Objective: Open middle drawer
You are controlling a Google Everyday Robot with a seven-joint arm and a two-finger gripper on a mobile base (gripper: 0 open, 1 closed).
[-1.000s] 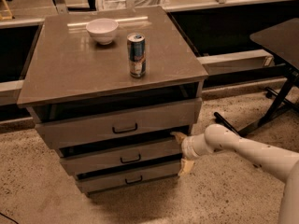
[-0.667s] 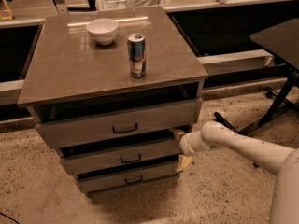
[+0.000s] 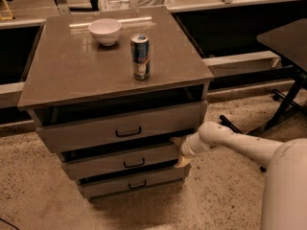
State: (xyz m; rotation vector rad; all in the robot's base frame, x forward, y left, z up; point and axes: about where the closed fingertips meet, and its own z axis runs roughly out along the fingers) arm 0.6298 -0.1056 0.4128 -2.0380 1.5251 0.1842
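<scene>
The grey-brown cabinet [image 3: 110,75] has three drawers, each with a small black bar handle. The middle drawer [image 3: 120,161] sits between the wider top drawer [image 3: 120,127] and the narrower bottom drawer [image 3: 129,183], and its front stands slightly forward. My gripper [image 3: 180,152], on a white arm coming in from the right, is at the right end of the middle drawer's front. Its jaws are apart. One tan fingertip [image 3: 176,141] is above the front's top edge and the other is by its lower corner. The middle drawer's handle [image 3: 134,163] is well left of the gripper.
A white bowl [image 3: 105,30] and a drink can [image 3: 140,56] stand on the cabinet top. A dark table [image 3: 288,40] with black legs stands at the right. A low ledge runs behind the cabinet. Speckled floor lies in front.
My gripper has moved a little to the left, closer against the right end of the middle drawer's front. The drawers have not visibly moved.
</scene>
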